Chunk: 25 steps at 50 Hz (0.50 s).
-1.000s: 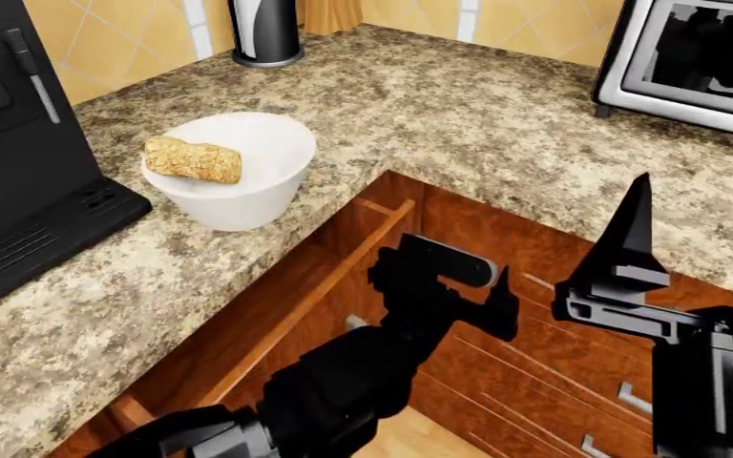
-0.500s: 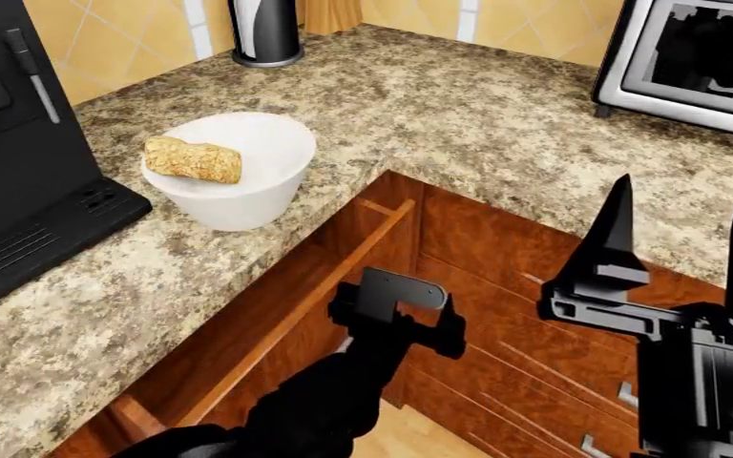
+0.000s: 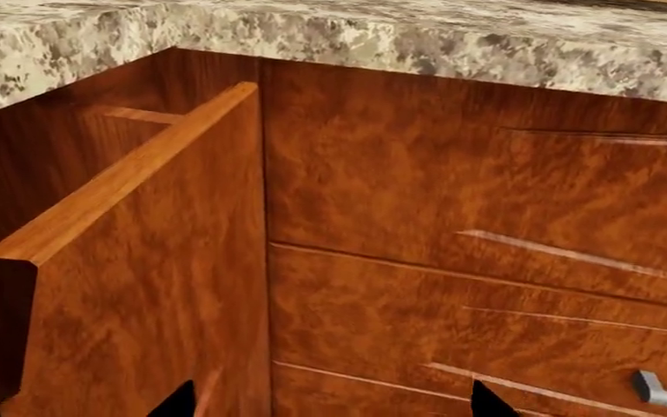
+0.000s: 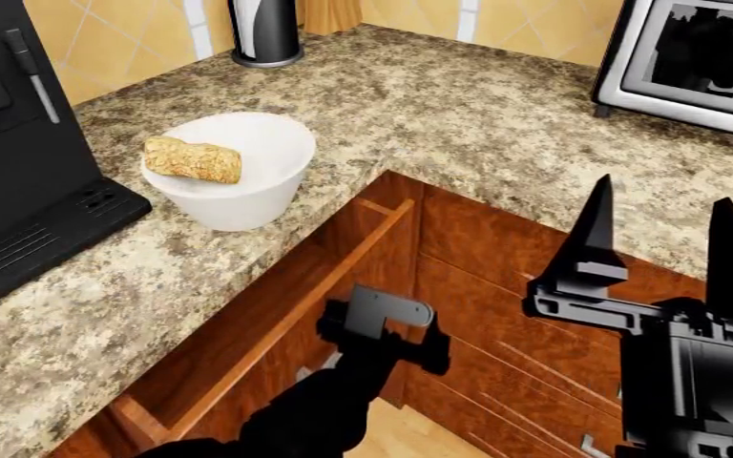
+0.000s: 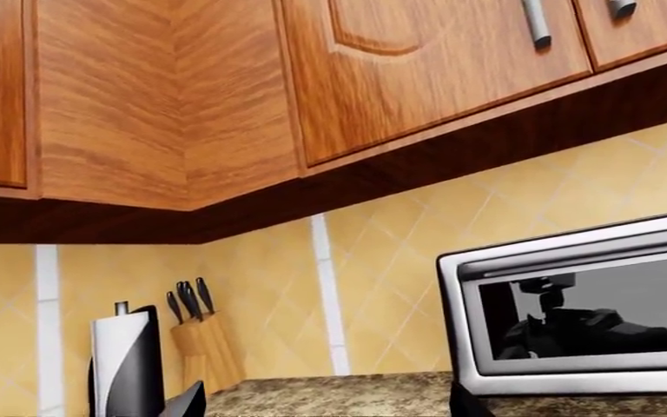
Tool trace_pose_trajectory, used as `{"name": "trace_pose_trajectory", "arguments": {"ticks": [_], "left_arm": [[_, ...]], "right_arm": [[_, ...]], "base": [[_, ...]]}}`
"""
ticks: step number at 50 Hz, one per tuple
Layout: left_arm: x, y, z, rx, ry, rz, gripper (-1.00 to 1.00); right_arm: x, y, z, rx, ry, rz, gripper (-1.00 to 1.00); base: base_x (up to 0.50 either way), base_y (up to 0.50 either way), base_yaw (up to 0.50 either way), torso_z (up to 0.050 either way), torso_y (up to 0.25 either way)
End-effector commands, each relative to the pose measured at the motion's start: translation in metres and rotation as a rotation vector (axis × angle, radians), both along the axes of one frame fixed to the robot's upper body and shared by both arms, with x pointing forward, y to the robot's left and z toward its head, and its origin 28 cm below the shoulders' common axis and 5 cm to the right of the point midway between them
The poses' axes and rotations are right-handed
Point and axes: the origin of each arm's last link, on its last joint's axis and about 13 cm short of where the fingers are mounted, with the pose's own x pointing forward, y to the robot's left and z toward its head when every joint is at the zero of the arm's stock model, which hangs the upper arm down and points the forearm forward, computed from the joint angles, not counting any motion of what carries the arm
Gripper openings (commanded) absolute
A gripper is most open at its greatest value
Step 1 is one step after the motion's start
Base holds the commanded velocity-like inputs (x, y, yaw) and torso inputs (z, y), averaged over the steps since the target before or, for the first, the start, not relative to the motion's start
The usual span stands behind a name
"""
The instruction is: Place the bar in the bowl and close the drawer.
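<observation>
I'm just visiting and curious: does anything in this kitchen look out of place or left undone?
Yes: the drawer under the counter stands pulled far out, with the left hand by its front edge. Also, the bar lies tilted across the bowl, one end propped on the rim. Nothing looks spilled or damaged.

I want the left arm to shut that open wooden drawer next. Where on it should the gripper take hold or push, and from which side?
Probably no grasp is needed. The drawer stands pulled out under the counter, its flat front panel facing the left gripper, which is open just before it. Press the panel's outer face, high near its top edge, pushing straight toward the cabinet; the face has a handle, partly hidden behind the gripper.
</observation>
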Motion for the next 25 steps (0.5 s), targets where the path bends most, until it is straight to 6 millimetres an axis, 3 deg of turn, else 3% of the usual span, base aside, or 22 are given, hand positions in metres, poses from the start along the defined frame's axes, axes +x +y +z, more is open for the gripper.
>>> {"name": "trace_pose_trajectory", "arguments": {"ticks": [1, 25], "left_arm": [[0.001, 0.011, -0.010, -0.002, 0.050, 0.119, 1.00], [0.010, 0.033, -0.016, -0.018, 0.058, 0.462, 1.00]], "right_arm": [[0.001, 0.001, -0.001, -0.004, 0.003, 0.009, 1.00], [0.003, 0.002, -0.001, -0.009, 0.009, 0.015, 1.00]], "base": [[0.00, 0.00, 0.00, 0.000, 0.000], [0.00, 0.00, 0.00, 0.000, 0.000]]}}
